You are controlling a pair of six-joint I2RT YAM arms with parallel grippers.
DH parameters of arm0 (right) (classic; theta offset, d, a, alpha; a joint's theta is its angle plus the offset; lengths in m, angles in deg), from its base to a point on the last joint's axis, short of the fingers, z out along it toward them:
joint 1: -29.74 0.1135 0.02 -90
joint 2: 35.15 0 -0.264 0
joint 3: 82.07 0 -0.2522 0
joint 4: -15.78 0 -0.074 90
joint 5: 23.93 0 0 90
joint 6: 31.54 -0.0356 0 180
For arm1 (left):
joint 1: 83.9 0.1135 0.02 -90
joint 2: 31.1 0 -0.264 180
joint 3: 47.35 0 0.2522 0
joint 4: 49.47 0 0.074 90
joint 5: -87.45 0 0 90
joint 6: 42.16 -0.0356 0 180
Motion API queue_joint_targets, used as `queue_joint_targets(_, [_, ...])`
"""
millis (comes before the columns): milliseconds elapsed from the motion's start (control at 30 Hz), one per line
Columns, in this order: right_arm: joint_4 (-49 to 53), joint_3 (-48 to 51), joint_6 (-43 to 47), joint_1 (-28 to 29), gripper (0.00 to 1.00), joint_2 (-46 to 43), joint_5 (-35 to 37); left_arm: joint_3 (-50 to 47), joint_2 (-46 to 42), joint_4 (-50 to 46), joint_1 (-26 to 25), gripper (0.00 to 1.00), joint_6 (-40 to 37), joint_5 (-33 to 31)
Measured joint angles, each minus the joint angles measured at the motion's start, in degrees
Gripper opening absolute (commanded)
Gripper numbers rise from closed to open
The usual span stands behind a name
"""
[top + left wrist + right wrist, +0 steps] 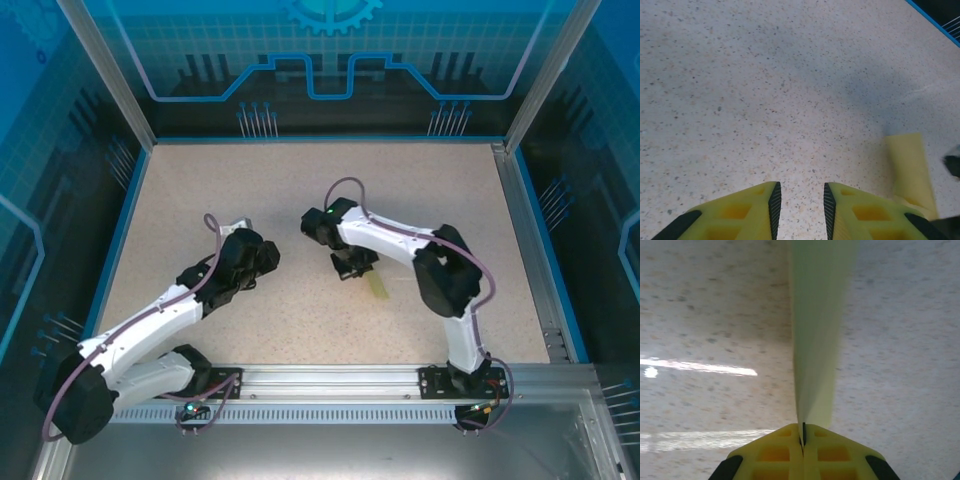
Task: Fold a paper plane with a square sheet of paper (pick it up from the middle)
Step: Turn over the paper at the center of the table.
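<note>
The square sheet of paper stands folded into a narrow yellow strip, the paper plane (378, 286). My right gripper (352, 268) is shut on one end of it, just above the table's middle. In the right wrist view the paper plane (817, 330) runs straight out from between the closed right gripper (802, 434), its far end blurred. My left gripper (268, 255) hovers to the left, apart from the paper. In the left wrist view the left gripper (800, 192) is open over bare table with nothing between its pads, and the paper plane (910, 167) lies at the right.
The speckled beige tabletop (300, 180) is bounded by a blue rim and dark enclosure walls (120, 160). An aluminium rail (330, 378) carrying the arm bases runs along the near edge. A dark part of the right gripper (952, 165) shows at the right edge of the left wrist view.
</note>
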State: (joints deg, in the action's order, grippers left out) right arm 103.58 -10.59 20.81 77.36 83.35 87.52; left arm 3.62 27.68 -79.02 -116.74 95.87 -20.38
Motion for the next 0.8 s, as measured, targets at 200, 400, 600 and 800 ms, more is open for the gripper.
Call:
queue_joint_targets(200, [-2.29,-8.74,-0.79,2.64,0.32,5.95,-7.45,-0.98,-2.38,-2.08,0.13,0.38,-0.24,-0.42])
queue_joint_targets(400, [-9.9,-5.6,0.15,2.51,0.45,2.23,-15.06,-0.98,-3.08,-2.19,0.81,0.41,-1.55,1.01])
queue_joint_targets(600, [-24.9,15.08,0.48,-5.77,0.45,-16.04,-25.49,-0.7,3.34,0.11,0.85,0.41,-3.19,9.66])
queue_joint_targets(800, [-39.04,26.95,1.7,-18.6,0.35,-21.2,-35.71,6.67,19.69,6.12,0.83,0.39,-3.39,23.06])
